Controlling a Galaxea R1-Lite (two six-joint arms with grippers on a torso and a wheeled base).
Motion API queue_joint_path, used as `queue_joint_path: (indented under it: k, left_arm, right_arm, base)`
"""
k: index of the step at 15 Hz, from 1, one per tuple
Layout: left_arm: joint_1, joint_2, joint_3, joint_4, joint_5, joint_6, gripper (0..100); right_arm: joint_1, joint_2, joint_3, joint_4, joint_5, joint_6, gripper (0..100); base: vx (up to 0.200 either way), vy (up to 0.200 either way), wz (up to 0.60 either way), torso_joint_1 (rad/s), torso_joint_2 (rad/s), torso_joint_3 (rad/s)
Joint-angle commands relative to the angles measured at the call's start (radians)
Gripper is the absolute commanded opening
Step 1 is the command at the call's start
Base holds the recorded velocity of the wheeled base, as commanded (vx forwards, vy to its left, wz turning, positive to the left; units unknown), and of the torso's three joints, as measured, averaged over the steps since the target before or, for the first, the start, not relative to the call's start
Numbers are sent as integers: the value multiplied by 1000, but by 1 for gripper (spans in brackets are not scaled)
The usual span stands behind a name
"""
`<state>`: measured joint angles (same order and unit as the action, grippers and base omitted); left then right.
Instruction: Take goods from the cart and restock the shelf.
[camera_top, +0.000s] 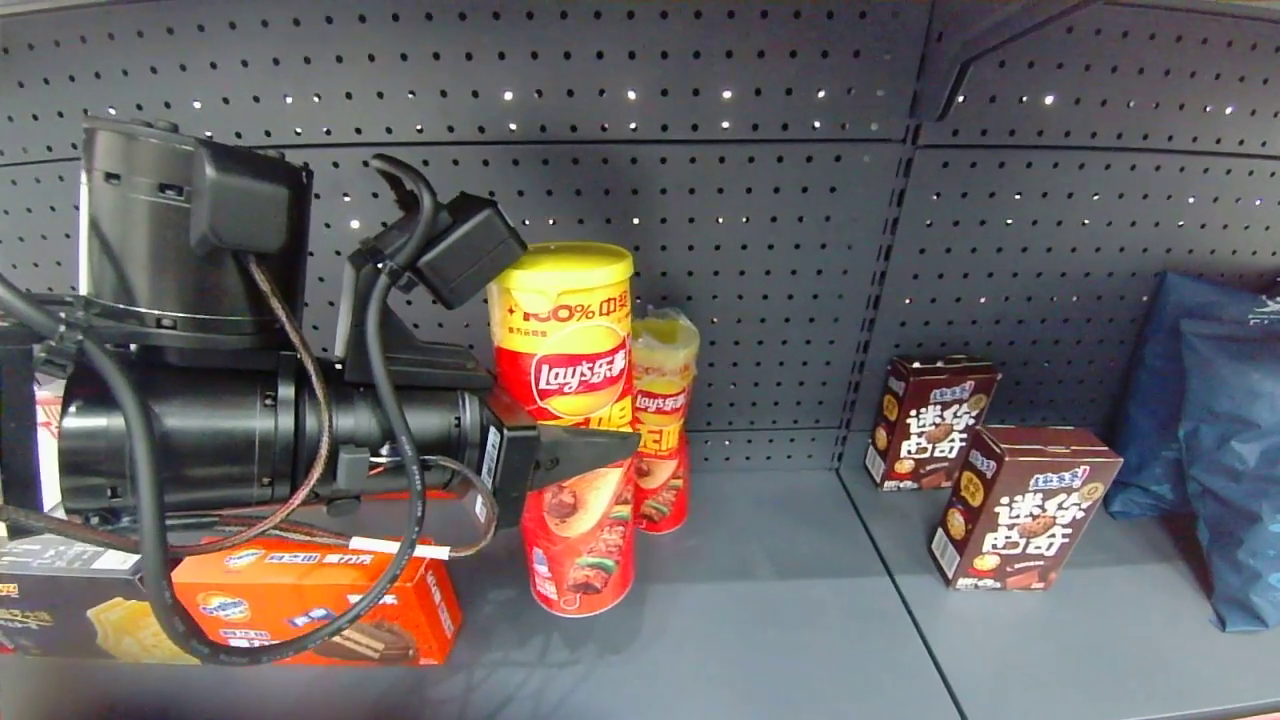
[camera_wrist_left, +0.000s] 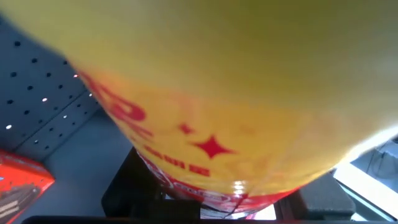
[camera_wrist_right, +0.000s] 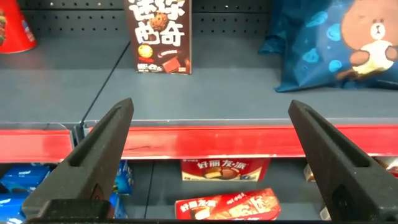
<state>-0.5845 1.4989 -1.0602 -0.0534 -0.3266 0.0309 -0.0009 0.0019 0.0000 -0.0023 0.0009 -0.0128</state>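
A tall chips can (camera_top: 565, 330) with a yellow lid and a red lower half stands upright over the grey shelf board (camera_top: 780, 600). My left gripper (camera_top: 590, 450) is shut on the can's middle from the left. I cannot tell whether the can's base rests on the board. In the left wrist view the can's yellow wall (camera_wrist_left: 249, 93) sits very close between the dark fingers (camera_wrist_left: 127, 186). A second, smaller chips can (camera_top: 662, 420) stands just behind it. My right gripper (camera_wrist_right: 211, 168) hangs open in front of the shelf's red price rail (camera_wrist_right: 217, 140), with nothing between its fingers.
An orange biscuit box (camera_top: 310, 600) and a black box (camera_top: 60, 600) lie under the left arm. Two brown cookie boxes (camera_top: 930, 420) (camera_top: 1020, 505) and blue bags (camera_top: 1220, 440) stand on the right bay. The perforated back panel (camera_top: 760, 250) is close behind. A lower shelf holds boxes (camera_wrist_right: 227, 205).
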Motion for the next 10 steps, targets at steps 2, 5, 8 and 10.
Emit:
queue_joint_path:
  k: [2,5,8,10]
  left_arm:
    - [0,1,-3,-5,0,0,0]
    - [-6,-6,-1,1,29,0,0]
    - [-9,-28,9,1,96,0,0]
    - [-2,-26,-4,3,98,1,0]
  right_arm:
    - [-1,0,0,-1,1,0,100]
    - [2,1,0,1,7,-9,100]
    - [-4,59,-3,4,-13,19,100]
    - [10,371,-347,15,14,94,100]
  base:
    - [0,0,0,0,0,0]
    - [0,0,0,0,0,0]
    - [0,0,0,0,0,0]
    - [0,0,0,0,0,0]
